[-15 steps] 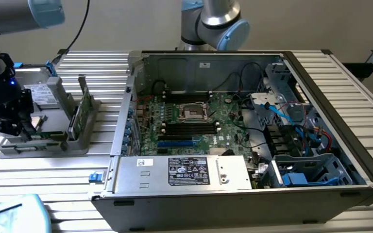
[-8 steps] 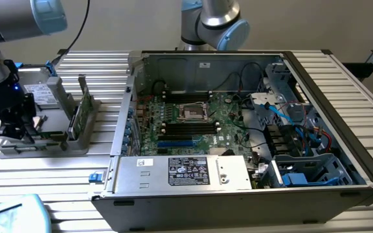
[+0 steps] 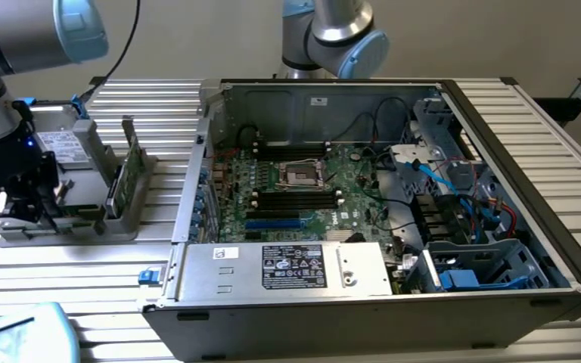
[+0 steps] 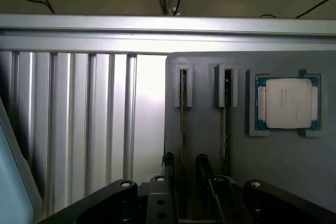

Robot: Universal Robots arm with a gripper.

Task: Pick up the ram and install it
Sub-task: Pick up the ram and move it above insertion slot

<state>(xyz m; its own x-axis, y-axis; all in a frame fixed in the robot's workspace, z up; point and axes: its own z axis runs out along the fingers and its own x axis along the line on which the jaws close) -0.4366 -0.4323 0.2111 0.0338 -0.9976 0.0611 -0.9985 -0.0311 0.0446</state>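
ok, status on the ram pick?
Gripper open, lined up over the ram, no grip yet. It stands on edge in the gray tray, second stick alongside. Nothing blocking.

I saw a ribbed aluminium table (image 3: 79, 276). On it a grey holder tray (image 3: 63, 231) sat at the exterior view's left, an open computer case (image 3: 371, 321) just beside it.

At the frame's left edge the gripper (image 3: 23, 208) hangs low over a grey holder (image 3: 79, 231) on the slatted table (image 3: 69, 280). The ram (image 3: 125, 170) stands on edge in that holder, under the gripper. An open computer case (image 3: 492, 302) fills centre and right, its motherboard (image 3: 301, 189) exposed.
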